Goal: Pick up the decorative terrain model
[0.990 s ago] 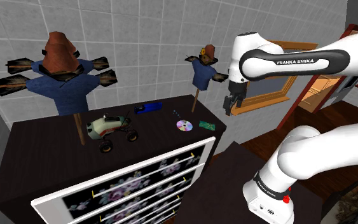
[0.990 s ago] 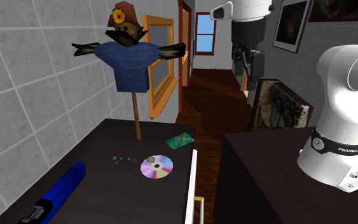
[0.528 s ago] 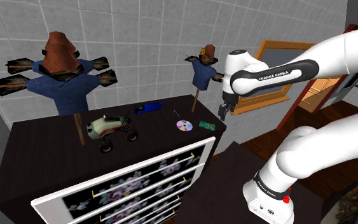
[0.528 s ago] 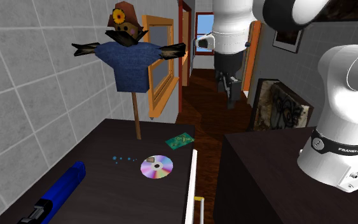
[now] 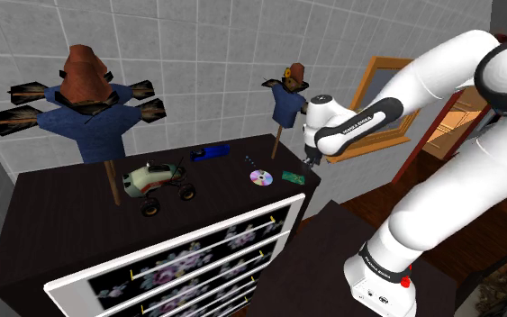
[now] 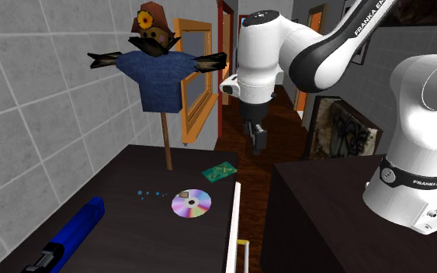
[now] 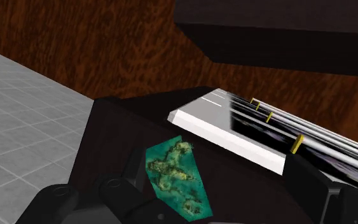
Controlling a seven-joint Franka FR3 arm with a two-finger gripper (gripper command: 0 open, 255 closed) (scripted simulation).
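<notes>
Grey tiled wall [image 5: 197, 45] backs the dark cabinet [image 5: 53, 225] in front of me, which has a white drawer front [image 5: 188, 261] below its top. On that top stand a large scarecrow [image 5: 85, 113] and a smaller scarecrow [image 5: 288, 99], then a toy car [image 5: 159, 183] and a shiny disc [image 5: 260, 176]. Just beside the disc, near the cabinet's corner, the flat green terrain model [image 5: 293, 176] lies on the dark surface. My gripper [image 5: 309, 160] hangs above that corner with nothing in it. My fingers [image 7: 314, 188] are spread well apart. The model shows between them, nearer one finger, and neither touches it.
</notes>
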